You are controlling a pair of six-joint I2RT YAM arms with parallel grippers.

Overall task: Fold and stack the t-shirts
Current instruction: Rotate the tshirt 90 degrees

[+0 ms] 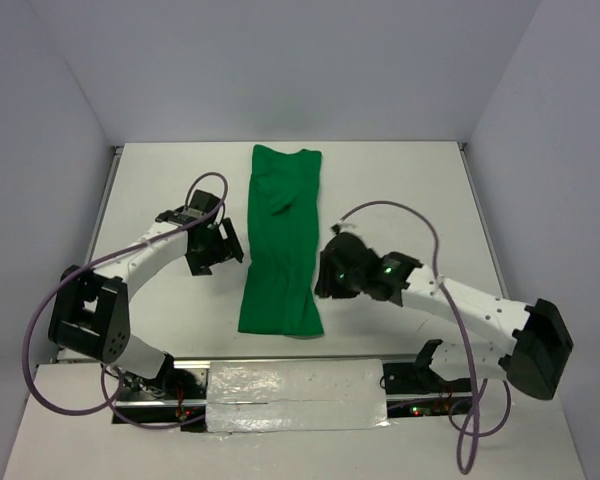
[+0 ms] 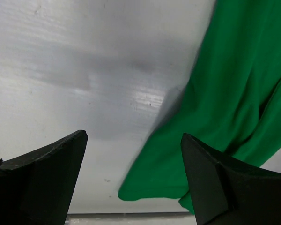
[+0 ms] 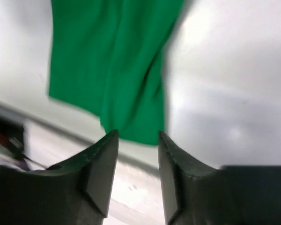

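A plain bright green t-shirt [image 1: 283,240] lies folded into a long narrow strip down the middle of the white table [image 1: 400,190], running from the far edge towards me. My left gripper [image 1: 218,248] is open and empty just left of the strip; in the left wrist view the t-shirt [image 2: 225,103] fills the right side, its near corner between the fingers [image 2: 51,168]. My right gripper [image 1: 332,270] is partly closed and empty at the strip's right edge. In the right wrist view the t-shirt [image 3: 107,61] lies ahead of the fingertips [image 3: 105,150].
A strip of clear plastic sheet [image 1: 295,395] covers the near table edge between the arm bases. Grey walls close in the table at the back and both sides. Purple cables [image 1: 410,215] loop over each arm.
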